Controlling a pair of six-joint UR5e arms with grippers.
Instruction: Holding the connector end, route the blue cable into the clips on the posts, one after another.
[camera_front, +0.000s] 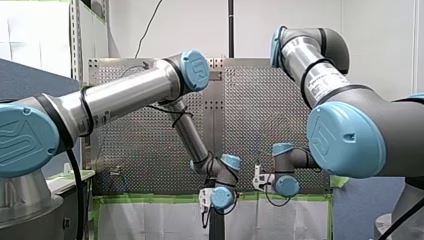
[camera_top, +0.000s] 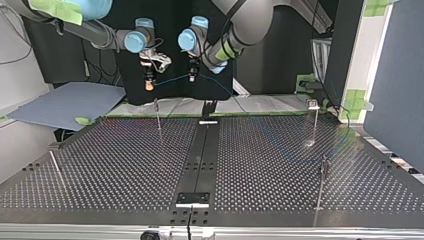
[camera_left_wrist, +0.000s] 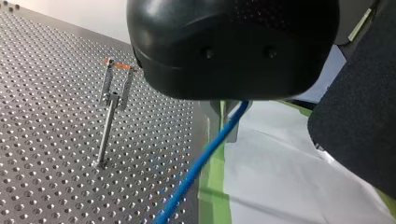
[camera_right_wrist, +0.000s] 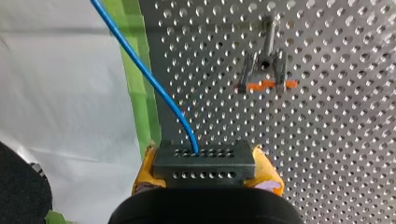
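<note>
The blue cable (camera_top: 172, 79) hangs taut in the air between my two grippers, beyond the table's far edge in the top view. My right gripper (camera_right_wrist: 206, 173) is shut on the black connector block (camera_right_wrist: 204, 157), held between its yellow pads (camera_right_wrist: 267, 169), and the cable (camera_right_wrist: 149, 74) runs out of the block's face. My left gripper (camera_left_wrist: 227, 114) is shut on the cable (camera_left_wrist: 201, 162) further along, and the cable trails down past it. A clip post (camera_right_wrist: 266, 70) with orange tips stands on the plate ahead of my right gripper. The same clip post (camera_left_wrist: 113, 88) stands beside my left gripper.
Thin clip posts stand on the perforated table (camera_top: 125, 165): one near the far edge (camera_top: 157, 114), two at the top view's right (camera_top: 316, 120) (camera_top: 322, 182), one leaning at its left (camera_top: 55, 167). Green tape and white sheeting (camera_left_wrist: 289, 172) border the plate's edge.
</note>
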